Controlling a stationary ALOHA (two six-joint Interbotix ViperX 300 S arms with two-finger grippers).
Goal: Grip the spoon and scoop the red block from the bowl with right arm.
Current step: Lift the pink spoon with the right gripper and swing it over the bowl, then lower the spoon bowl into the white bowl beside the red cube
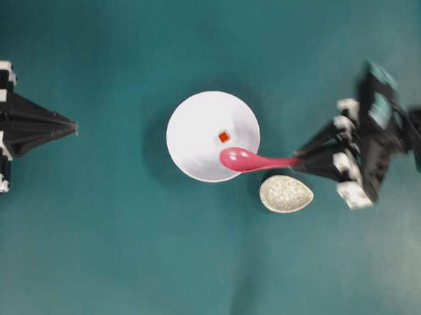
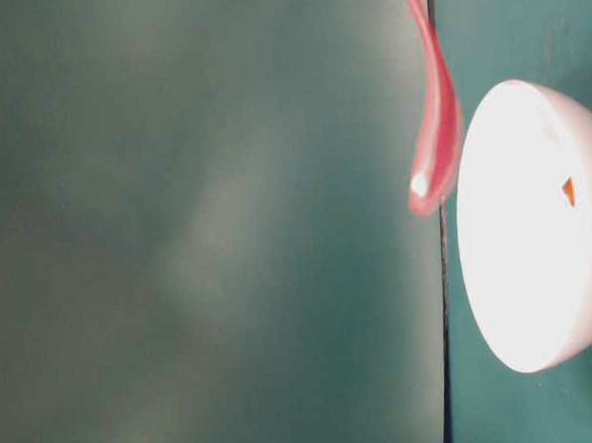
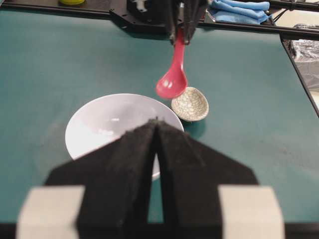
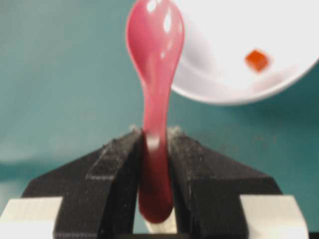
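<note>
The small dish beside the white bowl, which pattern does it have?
Grey-white crackle pattern on the small dish, clearest in the left wrist view.

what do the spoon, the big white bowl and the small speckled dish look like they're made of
Spoon: glossy pink-red, with bright highlights on it; glazed ceramic or hard plastic, the look leaves it open.
Bowl: plain smooth white with a soft sheen; probably ceramic or melamine.
Small dish: grey-white with a fine dark crackle network, which suggests crackle-glazed ceramic.
</note>
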